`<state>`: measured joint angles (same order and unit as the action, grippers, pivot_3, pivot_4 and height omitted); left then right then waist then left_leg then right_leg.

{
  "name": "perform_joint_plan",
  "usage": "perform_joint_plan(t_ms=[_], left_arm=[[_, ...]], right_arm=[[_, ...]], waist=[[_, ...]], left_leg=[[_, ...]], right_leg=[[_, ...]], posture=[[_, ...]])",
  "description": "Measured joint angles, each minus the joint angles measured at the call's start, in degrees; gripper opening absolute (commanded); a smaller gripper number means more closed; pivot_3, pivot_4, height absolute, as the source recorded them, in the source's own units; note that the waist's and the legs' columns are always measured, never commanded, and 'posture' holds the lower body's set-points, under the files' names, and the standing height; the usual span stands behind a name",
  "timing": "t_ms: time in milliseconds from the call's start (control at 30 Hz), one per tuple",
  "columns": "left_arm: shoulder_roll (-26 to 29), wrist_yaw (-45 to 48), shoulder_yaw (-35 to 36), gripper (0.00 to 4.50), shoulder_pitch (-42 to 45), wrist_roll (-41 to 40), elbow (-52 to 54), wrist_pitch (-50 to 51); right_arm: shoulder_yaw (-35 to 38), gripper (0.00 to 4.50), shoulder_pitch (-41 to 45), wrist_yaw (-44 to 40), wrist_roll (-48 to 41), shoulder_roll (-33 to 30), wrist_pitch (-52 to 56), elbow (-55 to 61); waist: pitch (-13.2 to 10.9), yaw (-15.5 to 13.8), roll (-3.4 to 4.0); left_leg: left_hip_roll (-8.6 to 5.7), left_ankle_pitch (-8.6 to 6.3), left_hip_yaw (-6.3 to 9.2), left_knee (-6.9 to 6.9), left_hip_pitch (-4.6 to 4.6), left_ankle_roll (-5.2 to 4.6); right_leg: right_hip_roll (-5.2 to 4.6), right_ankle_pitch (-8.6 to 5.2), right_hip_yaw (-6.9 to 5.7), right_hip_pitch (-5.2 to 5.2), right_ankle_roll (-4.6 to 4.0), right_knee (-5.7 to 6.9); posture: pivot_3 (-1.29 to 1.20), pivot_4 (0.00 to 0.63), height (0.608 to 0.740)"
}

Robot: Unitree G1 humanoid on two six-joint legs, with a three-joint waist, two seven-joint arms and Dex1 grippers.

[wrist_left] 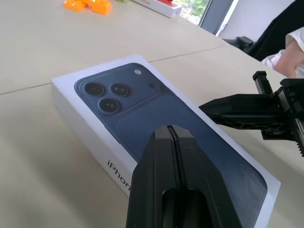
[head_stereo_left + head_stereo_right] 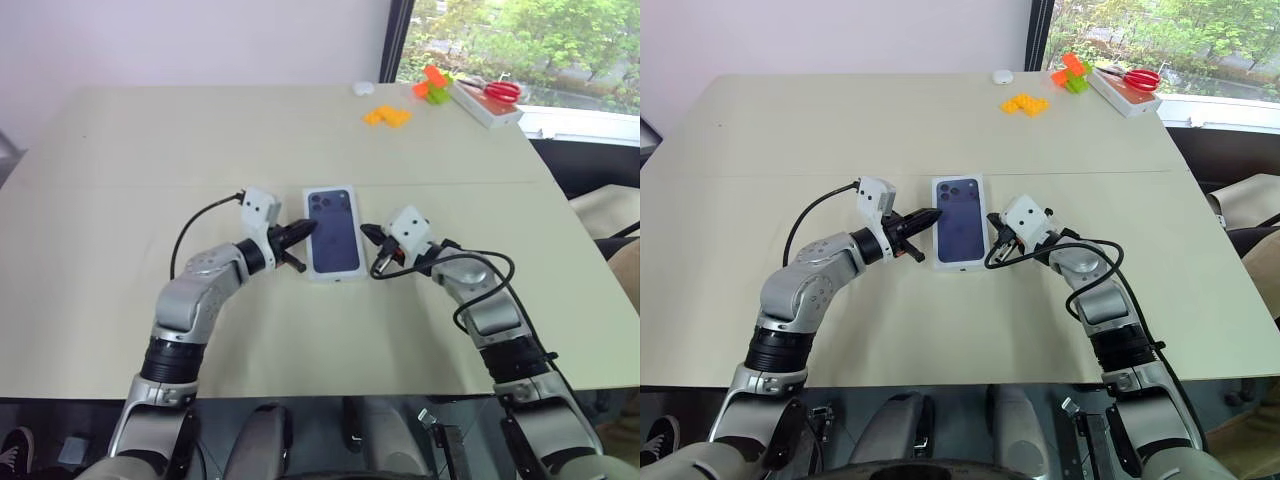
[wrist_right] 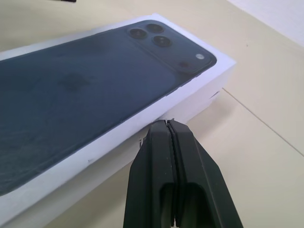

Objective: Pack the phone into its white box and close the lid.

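**Lid on the box, both grippers pressed shut at its sides**

The beige table carries the lid, printed face up, seated over the white box near the middle. The left gripper and right gripper flank it, fingers closed together, holding nothing. Orange blocks and red-handled scissors lie at the far edge.

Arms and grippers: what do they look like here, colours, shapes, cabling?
Both arms are silver-grey shells with black ribbed bands at the joints. Each wrist carries a small white camera block fed by a looping black cable. The left gripper and right gripper each have two tapered black fingers.
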<state>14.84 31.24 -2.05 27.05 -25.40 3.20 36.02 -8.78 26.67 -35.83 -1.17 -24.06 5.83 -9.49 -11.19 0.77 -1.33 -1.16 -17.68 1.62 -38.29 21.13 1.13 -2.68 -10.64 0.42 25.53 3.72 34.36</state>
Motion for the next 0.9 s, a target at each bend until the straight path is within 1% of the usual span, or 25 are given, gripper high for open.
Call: perform_joint_plan(t_ms=[300, 467, 600, 700, 767, 833, 900], left_arm=[[-0.45, -0.43, 0.84, 0.00, 0.35, -0.36, -0.19, 1.05], [2.78, -0.35, 1.77, 0.00, 0.29, -1.47, 5.04, 3.59], [4.92, -1.25, 1.36, 0.00, -2.22, 1.40, 5.38, 2.37], [4.61, -2.62, 1.28, 0.00, -4.46, 2.07, 5.38, 2.37], [4.36, -3.39, 1.20, 0.00, -4.50, 2.74, 5.22, 1.94], [3.17, -3.86, 1.04, 0.00, -4.19, 3.46, 4.15, 0.90], [0.71, -4.28, 0.31, 0.00, -3.27, 3.94, 1.28, 0.63]], right_arm=[[0.00, 0.04, -0.23, -0.06, 0.36, -0.02, 0.14, 0.00], [0.00, 0.04, -0.51, -0.26, 0.46, -0.12, 0.15, 0.00], [0.00, 0.04, -0.50, -0.28, 0.47, -0.14, 0.15, -0.31], [0.03, 0.04, -0.51, -0.31, 0.47, -0.19, 0.15, -0.46], [0.07, 0.04, -0.51, -0.33, 0.48, -0.28, 0.15, -0.57], [0.07, 0.04, -0.51, -0.33, 0.51, -0.28, 0.15, -0.85], [0.08, 0.04, -0.48, -0.30, 0.79, -0.22, 0.16, -0.96]], waist=[[0.00, 0.01, 0.00], [0.00, 0.04, 0.00], [0.01, 0.01, 0.01], [0.01, -0.04, 0.01], [0.01, -0.05, 0.01], [0.01, -0.10, 0.01], [0.02, -0.15, 0.00]], left_leg=[[0.00, 0.01, 0.01, 0.00, -0.02, 0.01], [0.00, 0.01, 0.00, -0.01, -0.04, 0.01], [0.00, 0.02, -0.01, -0.01, -0.11, 0.03], [0.00, 0.02, -0.01, -0.01, -0.10, 0.03], [-0.01, 0.02, -0.01, -0.02, -0.11, 0.04], [-0.01, 0.03, -0.01, -0.02, -0.16, 0.05], [-0.03, 0.03, -0.02, -0.05, -0.19, 0.05]], right_leg=[[0.00, 0.01, 0.00, 0.00, 0.00, 0.05], [0.00, 0.01, 0.02, 0.00, 0.00, 0.09], [0.00, 0.01, 0.03, -0.04, 0.00, 0.11], [-0.01, 0.01, 0.03, -0.04, 0.00, 0.11], [-0.01, 0.01, 0.03, -0.05, -0.01, 0.14], [-0.01, 0.01, 0.03, -0.09, -0.01, 0.16], [-0.02, 0.01, 0.02, -0.12, -0.01, 0.17]], posture=[[0.00, 0.150, 0.740], [0.00, 0.150, 0.740], [0.00, 0.150, 0.740], [0.00, 0.150, 0.740], [0.00, 0.150, 0.740], [0.00, 0.150, 0.740], [0.00, 0.150, 0.740]])
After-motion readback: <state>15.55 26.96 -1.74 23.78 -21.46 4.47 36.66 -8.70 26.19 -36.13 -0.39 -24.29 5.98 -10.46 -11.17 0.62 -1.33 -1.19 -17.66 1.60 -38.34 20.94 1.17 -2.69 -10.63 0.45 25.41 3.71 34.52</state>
